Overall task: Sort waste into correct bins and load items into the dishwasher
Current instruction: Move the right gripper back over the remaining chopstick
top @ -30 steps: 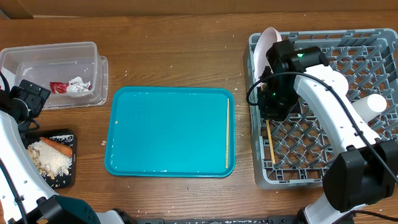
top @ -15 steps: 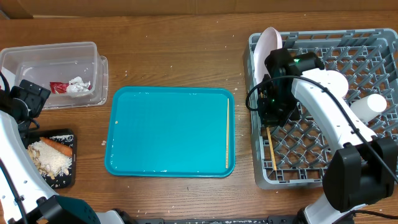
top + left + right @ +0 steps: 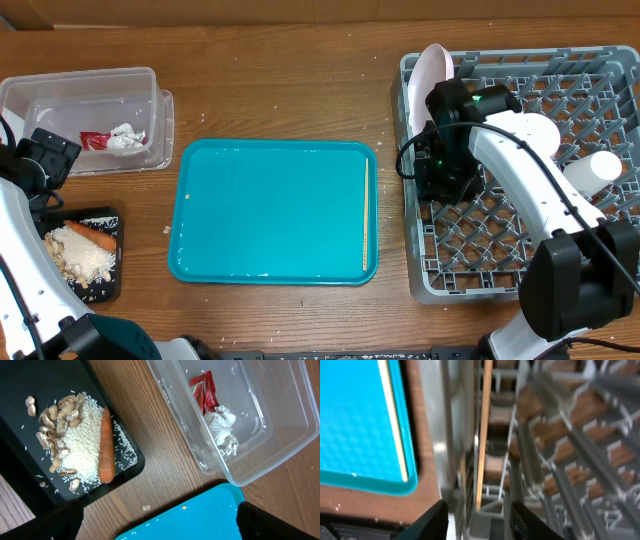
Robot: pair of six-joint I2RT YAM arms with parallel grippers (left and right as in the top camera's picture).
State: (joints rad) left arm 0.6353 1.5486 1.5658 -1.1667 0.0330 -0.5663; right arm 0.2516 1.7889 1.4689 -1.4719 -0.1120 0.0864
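Observation:
My right gripper (image 3: 440, 182) is open over the left side of the grey dish rack (image 3: 520, 240). In the right wrist view one wooden chopstick (image 3: 484, 435) lies in the rack (image 3: 560, 460), running between my spread fingers (image 3: 480, 521). The second chopstick (image 3: 365, 215) lies on the teal tray's right edge and also shows in the right wrist view (image 3: 392, 420). My left gripper (image 3: 45, 160) is open and empty (image 3: 160, 527) above the table. The clear tub (image 3: 280, 455) holds the red wrapper (image 3: 205, 390) and napkin (image 3: 222, 430). The black tray (image 3: 55, 375) holds the carrot (image 3: 104, 445) and beige scraps (image 3: 75, 445).
The teal serving tray (image 3: 270, 210) lies in the middle of the table. A white plate (image 3: 430, 70) stands on edge at the rack's back left. A white cup (image 3: 600, 165) sits at the rack's right. The tub (image 3: 60, 85) and the black tray (image 3: 108, 285) are at the far left.
The chopstick that slanted in the rack's left side has dropped lower and no longer shows from overhead. My right gripper has shifted slightly. The left arm has not moved.

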